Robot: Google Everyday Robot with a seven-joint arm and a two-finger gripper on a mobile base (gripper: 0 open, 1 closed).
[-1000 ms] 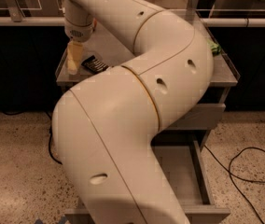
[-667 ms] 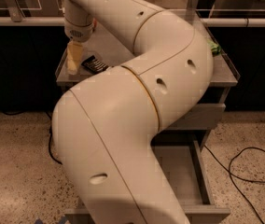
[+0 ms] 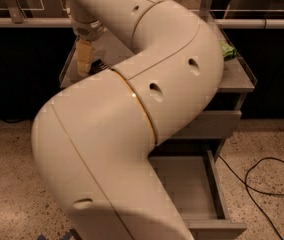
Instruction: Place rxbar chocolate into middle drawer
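Here, gripper point(image 3: 84, 59) beside rxbar chocolate point(image 3: 98, 66) — near table point(image 3: 234, 77) edge.

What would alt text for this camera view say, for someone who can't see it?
A big cream robot arm fills the frame, its gripper low over a cabinet top beside the small black rxbar chocolate. Below, a drawer stands pulled open.

place: robot lab | signs: grey drawer cabinet point(image 3: 233, 79); speckled floor point(image 3: 12, 184); loose cable point(image 3: 269, 159) | end effector point(image 3: 84, 60): above cabinet top
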